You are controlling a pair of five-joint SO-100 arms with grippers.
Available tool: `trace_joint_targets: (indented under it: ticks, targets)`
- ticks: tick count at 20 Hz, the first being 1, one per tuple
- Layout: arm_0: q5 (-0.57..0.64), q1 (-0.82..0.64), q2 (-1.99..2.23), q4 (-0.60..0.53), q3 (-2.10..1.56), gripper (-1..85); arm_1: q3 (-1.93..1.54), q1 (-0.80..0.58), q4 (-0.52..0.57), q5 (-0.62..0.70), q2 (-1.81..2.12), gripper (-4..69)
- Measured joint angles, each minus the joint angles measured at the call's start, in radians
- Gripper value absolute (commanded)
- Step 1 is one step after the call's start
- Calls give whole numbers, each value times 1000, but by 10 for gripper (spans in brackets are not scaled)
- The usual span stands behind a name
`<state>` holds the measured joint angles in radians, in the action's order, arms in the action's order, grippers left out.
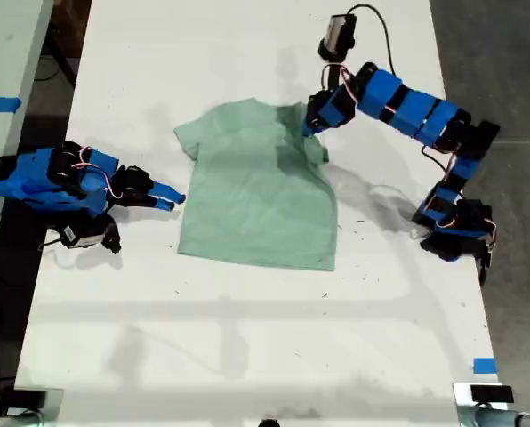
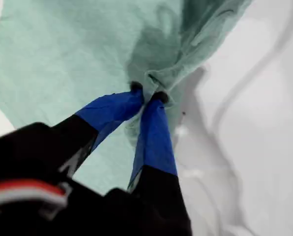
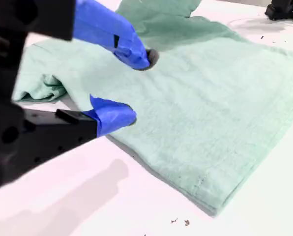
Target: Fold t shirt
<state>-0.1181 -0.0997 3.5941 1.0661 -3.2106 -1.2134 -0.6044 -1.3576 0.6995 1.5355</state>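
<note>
while the t shirt (image 1: 256, 191) lay mostly flat at the centre of the white table (image 1: 247, 356), my first gripper (image 2: 146, 94), reaching in from about 2 o'clock in the exterior view, was pinched together on a bunched fold of cloth at the sleeve on the exterior view's right, near the collar; that sleeve looked drawn inward and lifted, throwing a dark shadow across the chest. my second gripper (image 3: 136, 86) rested low at roughly 9 o'clock in the exterior view, its tips just beside the shirt's edge on that view's left, jaws apart and holding nothing; its wrist view showed the near edge of the cloth just under the lower finger and the crumpled near sleeve (image 3: 38, 91) off to one side. judged as the first fold in hand: the sleeve side at 2 o'clock being carried over toward the middle of the body. next move would call for taking the pinched cloth across toward 9 o'clock, low enough that the fabric laid over itself without dragging the whole shirt, then letting go once the edge sat flat; the idle gripper could pin the hem or take the opposite sleeve. risk noted: thin cloth slipping from a small pinch. no containers seen on the table; nothing to record inside any.
</note>
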Motion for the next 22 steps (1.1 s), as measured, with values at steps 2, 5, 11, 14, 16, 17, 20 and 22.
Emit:
trace_joint_targets:
  ticks: [2,5,11,14,16,17,20,22]
  targets:
    - [0,0,0,0,0,147,9,112,61,0,-2,15]
    - [0,0,0,0,0,147,25,199,121,0,-57,190]
    - [0,0,0,0,0,147,-52,31,21,0,129,8]
    - [0,0,0,0,0,147,-308,67,-2,-12,448,8]
    - [0,0,0,0,0,147,-565,222,46,-92,707,8]
    - [0,0,0,0,0,147,-719,308,100,-141,844,8]
    - [0,0,0,0,0,147,-1190,437,264,-229,1184,8]
    - [0,0,0,0,0,147,-1443,431,299,-233,1364,8]
